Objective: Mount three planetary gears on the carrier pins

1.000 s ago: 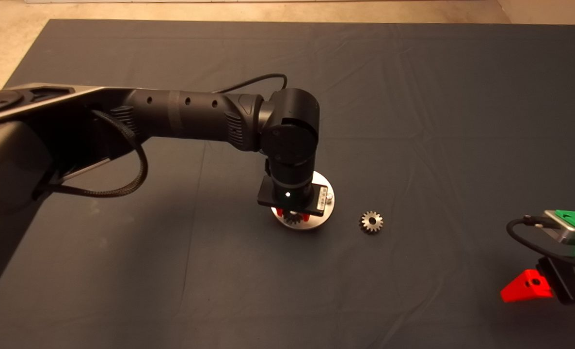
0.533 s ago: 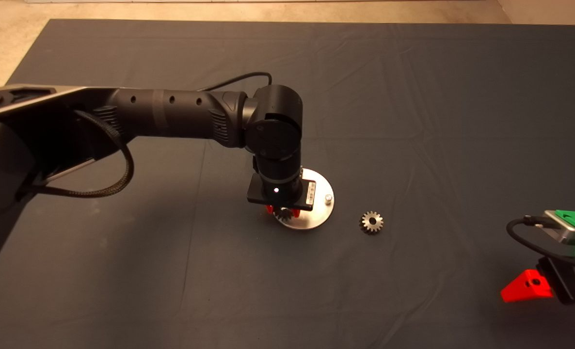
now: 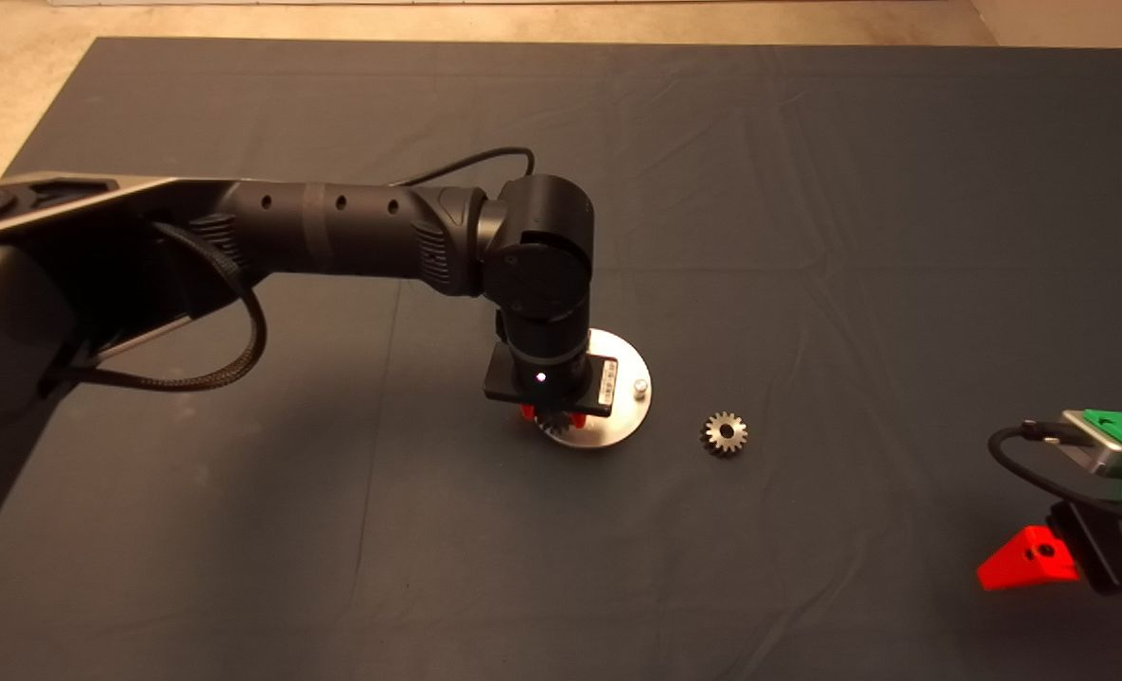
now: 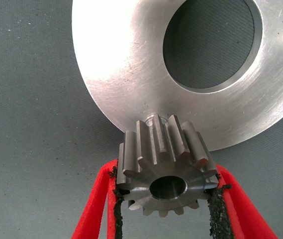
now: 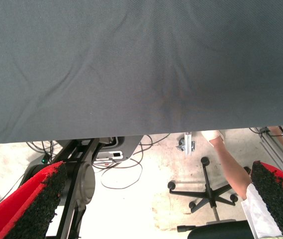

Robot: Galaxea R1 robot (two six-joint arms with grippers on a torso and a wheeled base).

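Your left tool [image 4: 166, 199] grips a planetary gear [image 4: 167, 169] over a carrier pin [image 4: 153, 118]; your right tool [image 5: 156, 199] idles, spread.

The dark mat [image 3: 807, 189] covers the table, creased in long shallow folds, with pale floor [image 3: 12, 85] showing past its far and left edges. A round silver plate [image 3: 629, 413] with a large centre hole lies flat near the mat's middle, and one toothed gear [image 3: 726, 433] lies on the cloth just beside it, apart from it
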